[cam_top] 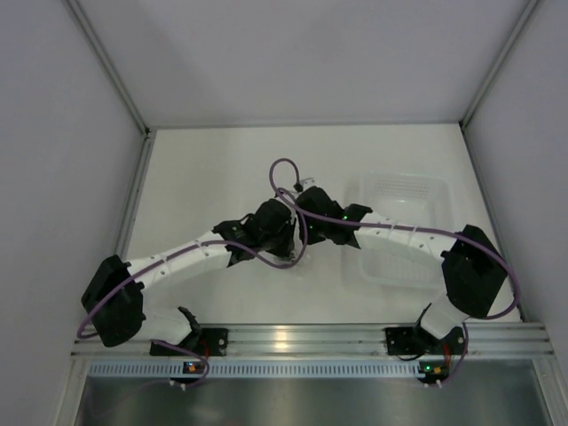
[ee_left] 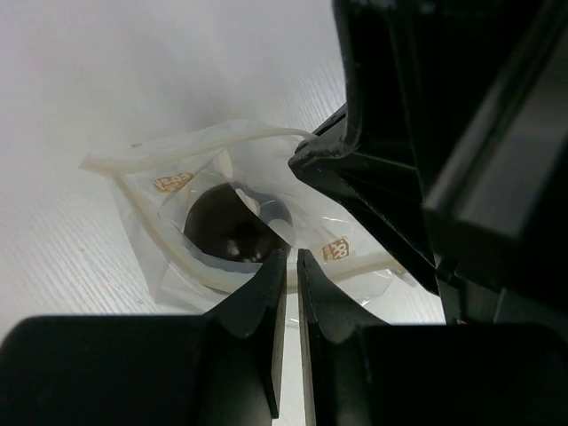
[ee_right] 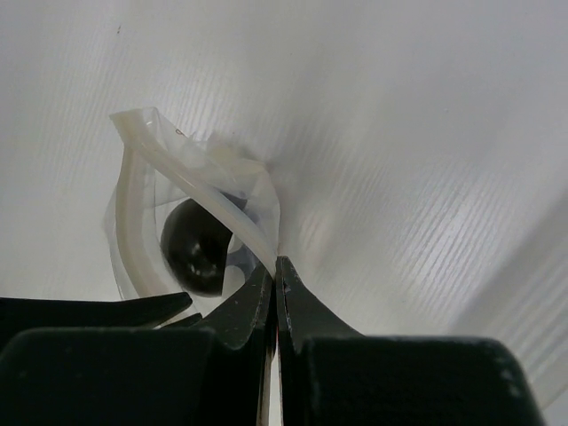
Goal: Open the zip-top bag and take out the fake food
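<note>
Converging arms (cam_top: 177, 258) over zip-top bag (ee_left: 204, 169)

I'm seeing the left gripper (ee_left: 288, 264) standing with its fingers slightly parted, tips right at the near rim of the bag (ee_left: 151, 222). The dark ball (ee_left: 226, 231) is sitting inside, just ahead. The right gripper (ee_left: 306, 158) is touching the far rim, ahead-right.

Soft, even overhead light leaves only faint shadows on the white tabletop (cam_top: 195, 177); a glare patch sits on the silver metal rail (cam_top: 284, 337) at its near edge. The black left gripper (ee_left: 287, 257) and black right gripper (ee_right: 274, 264) loom dark and blurred, while the glossy dark brown ball (ee_left: 226, 232) shows small highlights inside the sharper clear crinkly plastic zip-top bag (ee_left: 204, 164).
</note>
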Controlling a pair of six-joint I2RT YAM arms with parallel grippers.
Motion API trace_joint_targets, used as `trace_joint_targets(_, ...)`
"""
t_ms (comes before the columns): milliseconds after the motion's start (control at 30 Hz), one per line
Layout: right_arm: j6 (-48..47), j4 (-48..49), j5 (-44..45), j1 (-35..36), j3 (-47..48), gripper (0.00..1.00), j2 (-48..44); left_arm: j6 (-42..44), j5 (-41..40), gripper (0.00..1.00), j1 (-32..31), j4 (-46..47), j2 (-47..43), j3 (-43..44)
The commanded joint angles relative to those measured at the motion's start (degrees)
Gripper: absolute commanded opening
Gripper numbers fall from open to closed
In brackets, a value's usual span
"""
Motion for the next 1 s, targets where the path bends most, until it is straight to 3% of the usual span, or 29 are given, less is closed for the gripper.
trace_joint_targets(0,-1.1,1.7,0.2,2.2,-1.0,0.00,-0.3,2.3,1.4,0.16,-1.0,8.5,2.0,1.9)
trace_joint_targets(233,-0.1,0.6,6.0,5.4,-1.1,0.00,-1.5,1.2,-0.7,0.17,-1.3,5.3,5.9,2.9)
trace_joint_targets(367,0.0,-0.9,11.5,7.1,0.1,0.00,-1.7,1.7,1.0,0.21,-1.7,2.3,6.3,3.5)
trace_joint_targets(533,0.1,-1.9,14.8,7.6,0.9,0.00,-2.0,2.4,3.5,0.34,-1.8,0.8,3.8,2.7)
trace_joint_targets(967,1.0,7.1,16.1,9.6,-4.9,0.00,-9.7,-3.9,-3.1,0.33,-2.5,0.2,5.3,1.0)
